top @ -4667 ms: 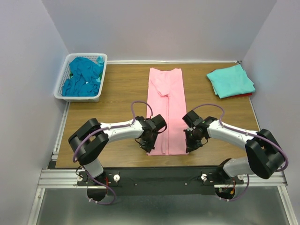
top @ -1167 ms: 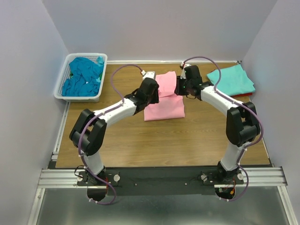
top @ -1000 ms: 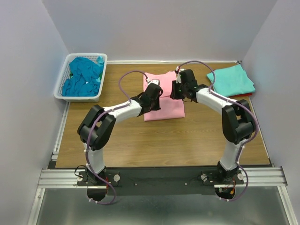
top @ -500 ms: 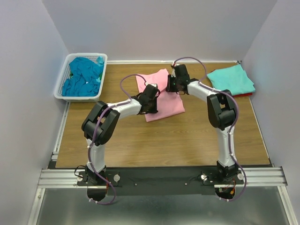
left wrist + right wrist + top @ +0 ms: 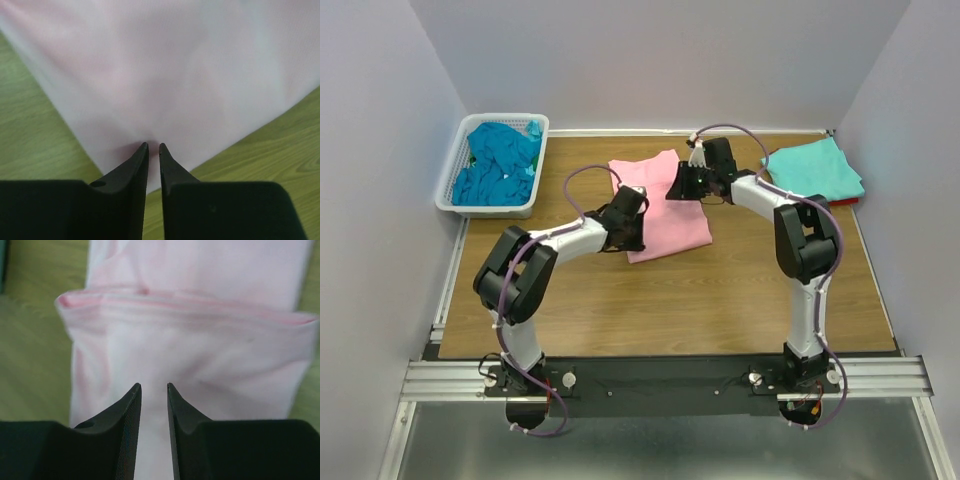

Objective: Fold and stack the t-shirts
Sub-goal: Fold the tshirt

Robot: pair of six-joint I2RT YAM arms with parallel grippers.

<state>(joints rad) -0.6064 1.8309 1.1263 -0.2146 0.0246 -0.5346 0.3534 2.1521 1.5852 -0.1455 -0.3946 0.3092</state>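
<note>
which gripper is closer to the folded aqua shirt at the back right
Right. The right gripper is over the pink t-shirt's middle, nearer the aqua shirt; the left gripper is at its near left corner, farther off.

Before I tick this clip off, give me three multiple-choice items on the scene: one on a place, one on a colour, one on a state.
1. Where is the white basket? A) far left B) far right C) near edge
2. What colour is the middle t-shirt? A) red B) white C) pink
3. How does the aqua t-shirt lie? A) crumpled B) folded flat C) spread open

Answers: 1 A, it sits in the far-left corner; 2 C, it shows light pink in all three views; 3 B, it is a neat rectangle at far right.
</note>
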